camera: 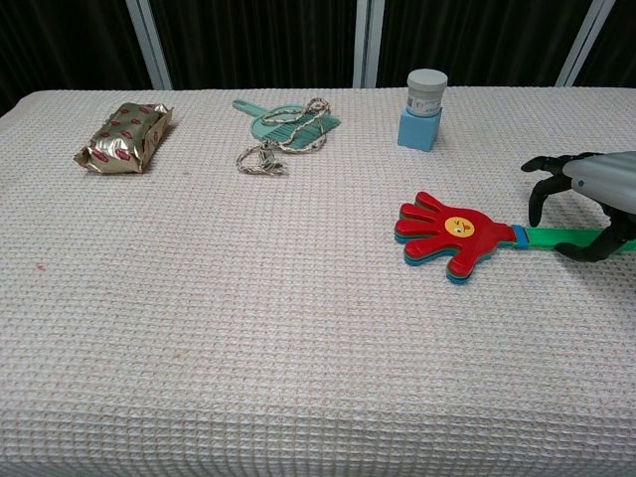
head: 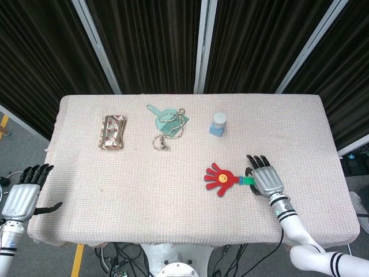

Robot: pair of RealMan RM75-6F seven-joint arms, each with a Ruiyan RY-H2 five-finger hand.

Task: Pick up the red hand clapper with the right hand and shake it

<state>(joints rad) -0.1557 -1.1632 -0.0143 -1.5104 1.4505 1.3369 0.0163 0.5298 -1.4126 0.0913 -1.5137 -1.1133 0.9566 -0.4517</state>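
The red hand clapper (head: 219,179) (camera: 449,232) lies flat on the right part of the table, its green handle (camera: 556,237) pointing right. My right hand (head: 266,180) (camera: 596,194) sits over the handle's far end, fingers arched above it and thumb low on the near side. The fingers stay apart and do not close on the handle. My left hand (head: 23,193) hangs off the table's left edge, fingers spread and holding nothing; the chest view does not show it.
A gold snack packet (head: 113,132) (camera: 123,137) lies at the back left. A teal plastic piece with a coiled rope (head: 167,120) (camera: 288,124) is at the back middle. A white jar on a blue box (head: 218,123) (camera: 424,107) stands behind the clapper.
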